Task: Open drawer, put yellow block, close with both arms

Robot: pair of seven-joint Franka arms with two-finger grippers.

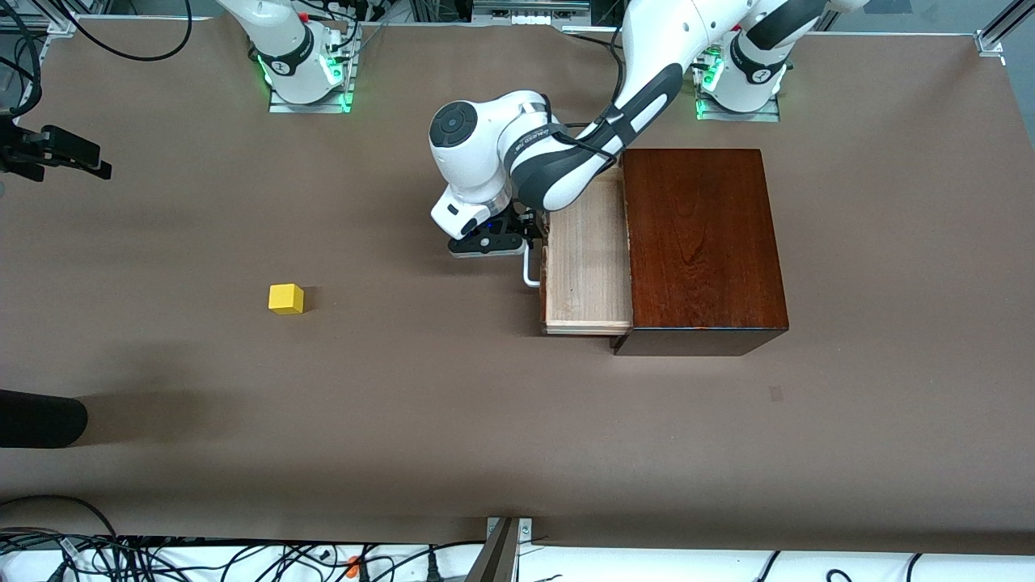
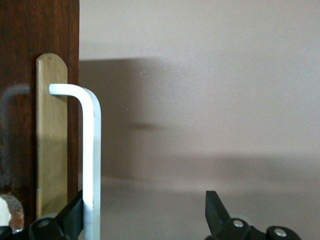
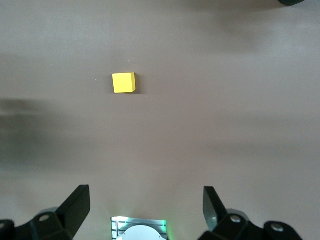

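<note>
The drawer (image 1: 586,259) is pulled partway out of the dark reddish-brown wooden box (image 1: 702,242), which stands on the brown tabletop (image 1: 485,420) toward the left arm's end. The pale wood tray of the drawer is exposed, and nothing is visible inside it. The white loop handle (image 1: 529,271) on the drawer front points toward the right arm's end of the tabletop.

The left arm (image 1: 647,89) reaches from its base to the drawer front. The left gripper (image 1: 495,240) is positioned at the handle. In the left wrist view, its jaws stand apart: one finger (image 2: 70,217) lies against the white handle bar (image 2: 91,165), and the other finger is well clear of it. The handle is not clamped.

The yellow block (image 1: 286,298) rests on the bare tabletop, well apart from the drawer, toward the right arm's end and slightly nearer to the front camera than the handle.

The right arm (image 1: 283,40) shows only its base, lower segment and gripper in the front view. The right gripper (image 3: 147,205) hangs above the tabletop with the yellow block (image 3: 123,82) below it on the brown surface. Its jaws are fully apart and hold nothing.
</note>
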